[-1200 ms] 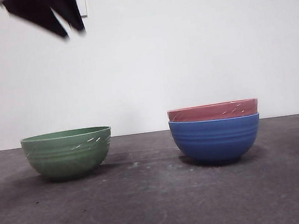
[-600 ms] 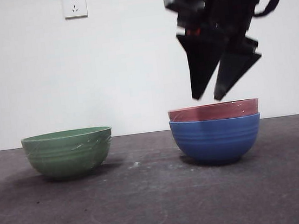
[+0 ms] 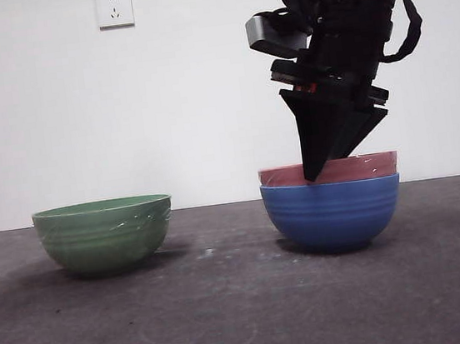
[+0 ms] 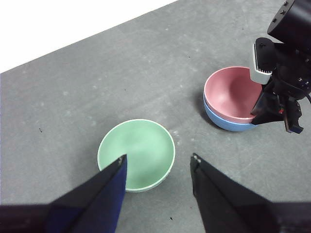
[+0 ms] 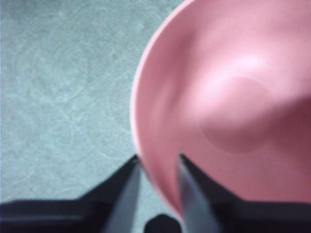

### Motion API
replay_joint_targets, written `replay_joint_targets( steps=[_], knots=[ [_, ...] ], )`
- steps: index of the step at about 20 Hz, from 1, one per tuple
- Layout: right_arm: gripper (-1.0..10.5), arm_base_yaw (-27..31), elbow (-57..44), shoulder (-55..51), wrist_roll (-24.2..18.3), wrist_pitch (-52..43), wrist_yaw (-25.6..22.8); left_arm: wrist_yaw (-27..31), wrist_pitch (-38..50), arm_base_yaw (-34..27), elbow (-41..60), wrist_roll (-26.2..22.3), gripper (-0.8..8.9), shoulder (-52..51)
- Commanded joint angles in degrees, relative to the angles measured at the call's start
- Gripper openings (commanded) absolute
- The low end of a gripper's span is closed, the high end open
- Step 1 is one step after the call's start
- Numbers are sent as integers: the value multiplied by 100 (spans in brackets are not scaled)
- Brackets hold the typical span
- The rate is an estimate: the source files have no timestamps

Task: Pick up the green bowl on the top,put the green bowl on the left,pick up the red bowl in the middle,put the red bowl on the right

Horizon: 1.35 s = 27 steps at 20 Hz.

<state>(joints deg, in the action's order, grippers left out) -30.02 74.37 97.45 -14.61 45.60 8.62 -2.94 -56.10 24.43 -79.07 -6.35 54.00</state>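
Note:
The green bowl [image 3: 104, 236] stands upright on the table's left side, and it also shows in the left wrist view [image 4: 136, 153]. Nested in a blue bowl [image 3: 333, 214] on the right sits the red bowl [image 3: 355, 167] [image 4: 231, 94]. My right gripper [image 3: 318, 174] has come down on the red bowl's near-left rim. In the right wrist view the right gripper [image 5: 156, 159] has one jaw outside and one inside the red bowl [image 5: 228, 97], closing on the wall. My left gripper [image 4: 158, 158] hangs open high above the green bowl, holding nothing.
The dark grey table [image 3: 230, 306] stretches between the two bowl spots, about a bowl's width apart. A white wall with two sockets [image 3: 114, 7] stands behind. The right arm's dark body [image 3: 347, 32] rises above the stacked bowls.
The right arm dropped from above the stack onto the red bowl's rim and its jaws narrowed. The left gripper left the front view's top corner. The bowls stayed put.

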Motion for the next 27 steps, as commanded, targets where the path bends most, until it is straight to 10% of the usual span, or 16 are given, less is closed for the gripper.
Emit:
replay_joint_targets(
  steps=[1,13,27],
  knots=[
    [-14,-4,15,46,-63,-17,-7,11,22,-17,26,33,220,-9],
    [-12,-205,570,-1054,22,-7,11,0,26,-17,26,35,220,-9],
    [-12,-2660,577,-210,669,258,-608,-4,48,-17,26,35,220,-9]
  ],
)
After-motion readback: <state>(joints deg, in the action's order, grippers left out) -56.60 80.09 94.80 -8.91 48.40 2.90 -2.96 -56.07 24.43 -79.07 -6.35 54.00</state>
